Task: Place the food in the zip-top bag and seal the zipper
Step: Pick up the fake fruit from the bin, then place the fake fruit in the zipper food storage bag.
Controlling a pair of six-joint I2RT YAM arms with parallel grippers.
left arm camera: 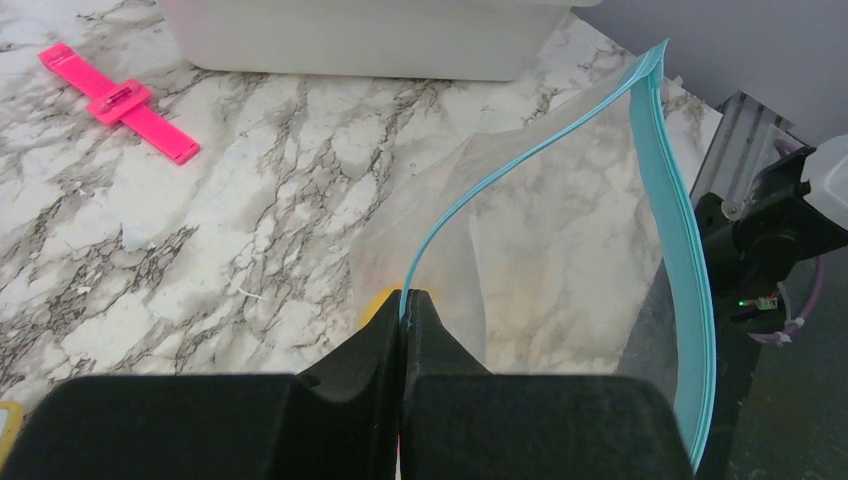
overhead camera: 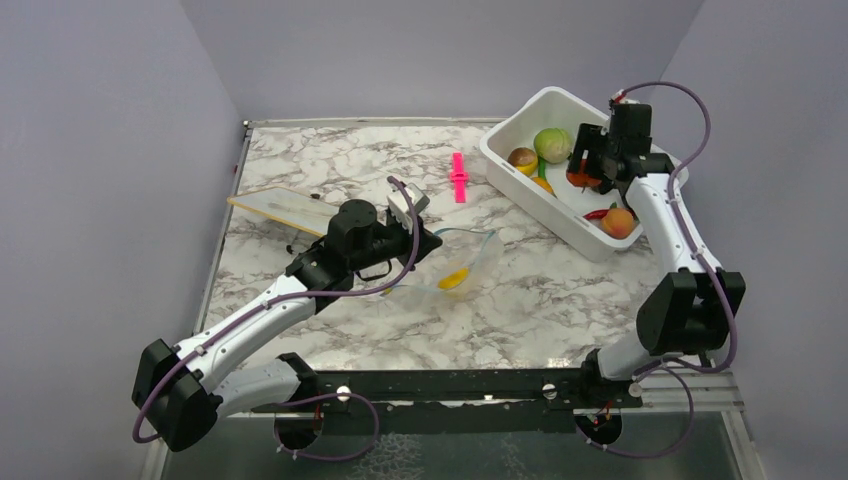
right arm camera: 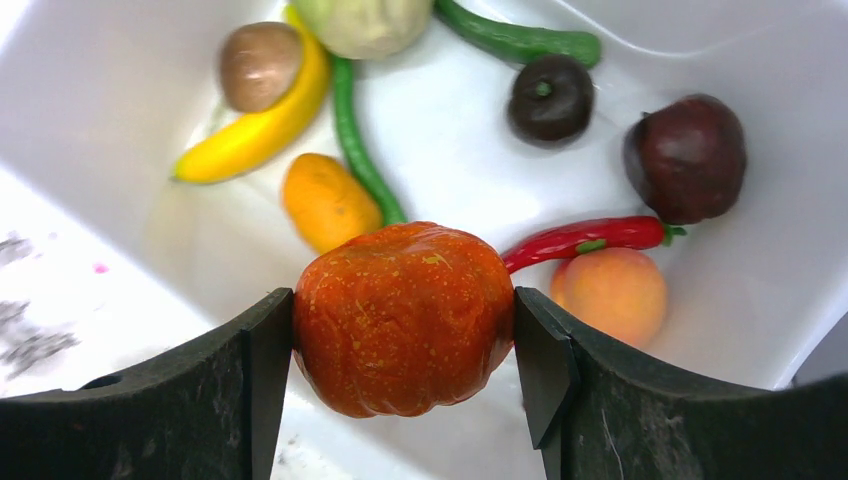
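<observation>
The clear zip-top bag (overhead camera: 470, 258) lies mid-table with its mouth held up, a yellow piece of food (overhead camera: 453, 280) inside. My left gripper (left arm camera: 405, 300) is shut on the bag's far lip, on the light blue zipper (left arm camera: 430, 240); the other lip of the zipper (left arm camera: 685, 250) arcs away to the right. My right gripper (right arm camera: 403, 315) is over the white tub (overhead camera: 540, 205), shut on an orange pumpkin (right arm camera: 400, 290) lifted off the tub's floor. Below it lie a banana (right arm camera: 250, 140), an orange piece (right arm camera: 325, 200), a red chili (right arm camera: 585, 238), a peach (right arm camera: 610, 295) and dark brown pieces (right arm camera: 685, 155).
A pink clip (overhead camera: 459, 177) lies on the marble behind the bag, left of the tub. A flat pale board (overhead camera: 280, 208) rests at the left, behind my left arm. Purple walls close in on both sides and the back.
</observation>
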